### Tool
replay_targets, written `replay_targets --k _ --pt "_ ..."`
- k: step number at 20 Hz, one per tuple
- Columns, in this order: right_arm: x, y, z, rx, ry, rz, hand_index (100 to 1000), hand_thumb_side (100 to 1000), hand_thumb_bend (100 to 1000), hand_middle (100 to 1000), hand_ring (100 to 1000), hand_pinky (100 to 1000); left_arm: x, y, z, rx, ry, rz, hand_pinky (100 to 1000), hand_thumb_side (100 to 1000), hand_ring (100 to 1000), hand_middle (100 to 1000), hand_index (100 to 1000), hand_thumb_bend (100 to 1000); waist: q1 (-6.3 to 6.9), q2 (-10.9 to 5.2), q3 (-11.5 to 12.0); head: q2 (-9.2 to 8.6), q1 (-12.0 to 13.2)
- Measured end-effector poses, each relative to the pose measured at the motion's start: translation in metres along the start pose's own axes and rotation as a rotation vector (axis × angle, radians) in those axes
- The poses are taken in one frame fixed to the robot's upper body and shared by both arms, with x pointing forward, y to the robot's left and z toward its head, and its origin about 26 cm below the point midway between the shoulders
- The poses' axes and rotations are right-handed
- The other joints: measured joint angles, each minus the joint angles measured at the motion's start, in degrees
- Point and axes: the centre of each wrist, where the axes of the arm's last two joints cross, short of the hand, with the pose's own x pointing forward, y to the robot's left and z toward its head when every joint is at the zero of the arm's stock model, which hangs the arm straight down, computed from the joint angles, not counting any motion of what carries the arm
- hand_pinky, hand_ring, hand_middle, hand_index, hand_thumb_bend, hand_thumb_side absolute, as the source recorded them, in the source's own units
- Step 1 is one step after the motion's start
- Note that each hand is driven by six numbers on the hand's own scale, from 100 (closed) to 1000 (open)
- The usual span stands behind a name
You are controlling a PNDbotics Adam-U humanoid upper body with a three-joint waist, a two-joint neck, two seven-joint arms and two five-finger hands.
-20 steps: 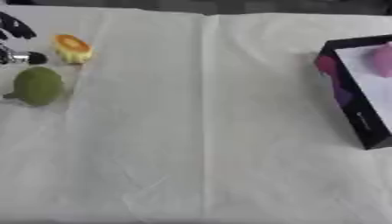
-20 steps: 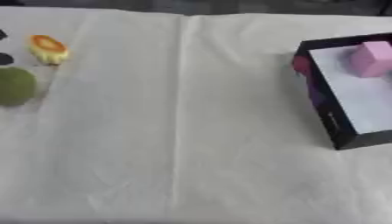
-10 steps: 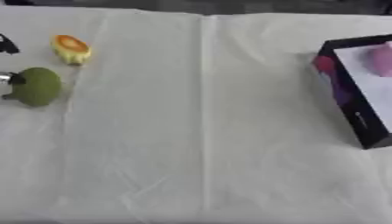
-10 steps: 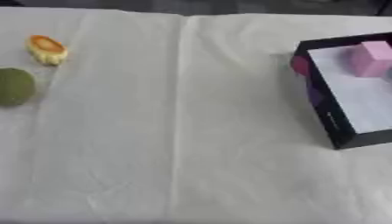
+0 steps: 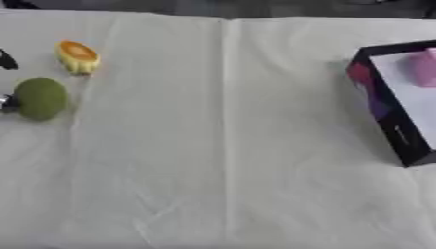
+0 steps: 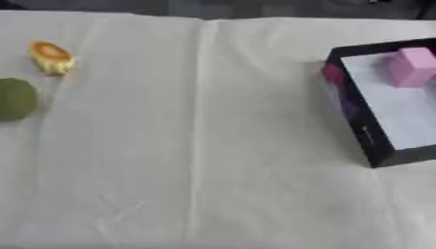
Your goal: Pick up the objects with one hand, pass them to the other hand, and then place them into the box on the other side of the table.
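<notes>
A green fruit (image 5: 40,97) lies at the bench's (image 5: 221,146) left edge, the left robot hand (image 5: 5,100) touching it, its fingers too cropped to tell. An orange piece (image 5: 77,56) lies nearby. The box (image 6: 374,141) waits far right, holding a pink block (image 6: 410,66).

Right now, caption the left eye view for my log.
Green fruit and orange-yellow piece lie at the cloth's left; robot hand barely visible beside the fruit; black box at right.

Cloth (image 5: 230,146): white, creased — covers the table
Fold: one long crease running near to far — mid-cloth
</notes>
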Motion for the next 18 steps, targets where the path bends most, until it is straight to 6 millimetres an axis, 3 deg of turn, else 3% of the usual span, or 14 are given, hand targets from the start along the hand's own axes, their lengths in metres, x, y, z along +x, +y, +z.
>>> replay_targets --k 5,14,18 --pt "-0.002 0.002 -0.001 0.005 0.008 0.003 879 181 279 840 797 703 0.002 -0.007 -0.008 0.021 0.018 -0.018 819 424 849 759 831 655 -0.02 0.0 -0.1 -0.06 0.3" --pt "-0.003 0.002 -0.001 0.006 0.017 0.0 881 220 192 845 797 705 0.003 -0.019 -0.018 0.008 0.041 -0.052 818 400 851 766 838 702 -0.02 0.0 -0.4 -0.47 0.7" --pt "-0.005 0.004 0.0 0.01 0.022 -0.005 882 223 189 846 798 705 0.003 -0.023 -0.021 -0.003 0.057 -0.074 816 382 848 757 813 647 -0.02 0.01 -0.6 -0.52 1.0"
